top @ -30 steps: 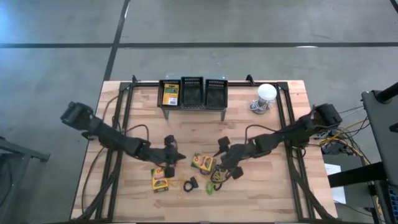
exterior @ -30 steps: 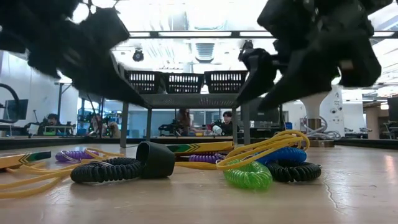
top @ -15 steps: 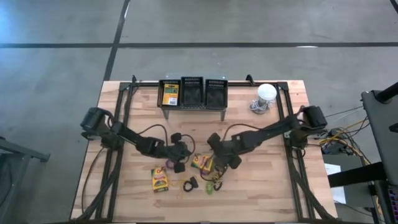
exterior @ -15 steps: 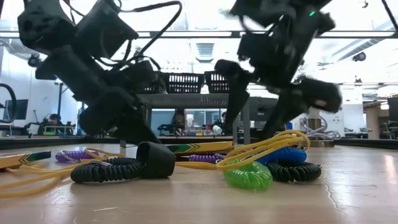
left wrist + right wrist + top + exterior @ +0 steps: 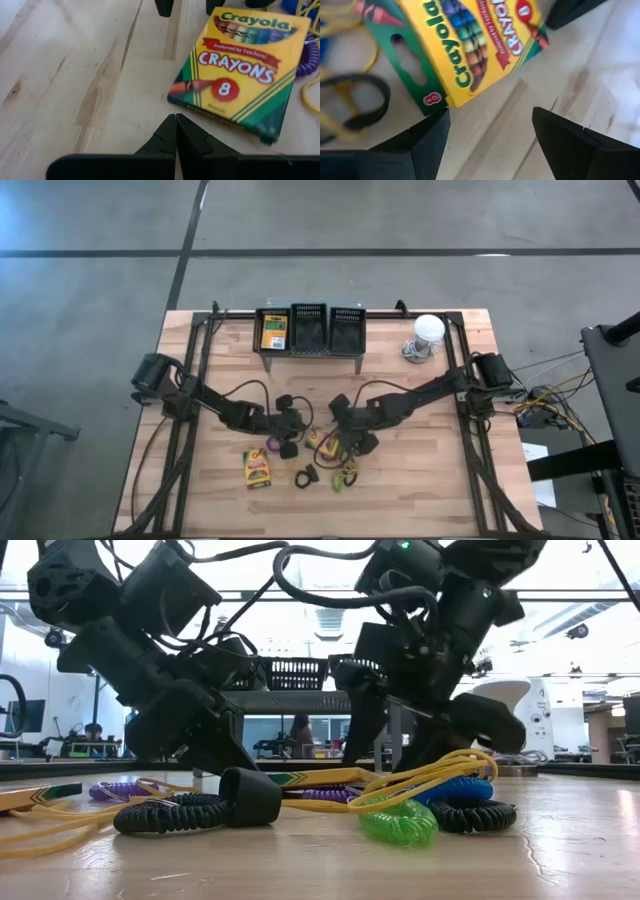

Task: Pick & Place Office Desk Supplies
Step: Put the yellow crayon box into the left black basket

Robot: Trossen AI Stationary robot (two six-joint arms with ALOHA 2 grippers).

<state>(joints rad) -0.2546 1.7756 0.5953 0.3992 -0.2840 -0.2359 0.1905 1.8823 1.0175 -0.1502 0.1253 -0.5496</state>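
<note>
2 hands hang low over the middle of the wooden worktop point(image 5: 420, 480), facing each other across a Crayola crayon box point(image 5: 322, 442). The left hand point(image 5: 175, 131) has its fingers pressed together into a point with nothing between them, aimed at the near edge of that box and just short of it. The right hand point(image 5: 490, 135) stands spread wide, its 2 fingers parted above the bare wood beside the same box, holding nothing. The box lid reads "Crayola", "CRAYONS", "Preferred by Teachers!" and a white "8" on a red disc; the green side panel in the right wrist view carries another "8". A 2nd yellow-and-green crayon box point(image 5: 258, 469) lies nearer the front edge, well clear of both hands. Between the boxes and the front edge sits a loose tangle: a black coiled cord with a black cap point(image 5: 205, 808), a green coil point(image 5: 398, 822), a blue coil point(image 5: 452, 790), a purple coil point(image 5: 122, 789) and thin yellow bands point(image 5: 425, 778). At the back edge stands a raised rack of 3 black bins point(image 5: 310, 330), the leftmost holding a 3rd crayon box point(image 5: 274, 332); a white bulb-like object point(image 5: 428, 331) sits to its right. Open wood remains along the worktop's left, right and front margins.
</note>
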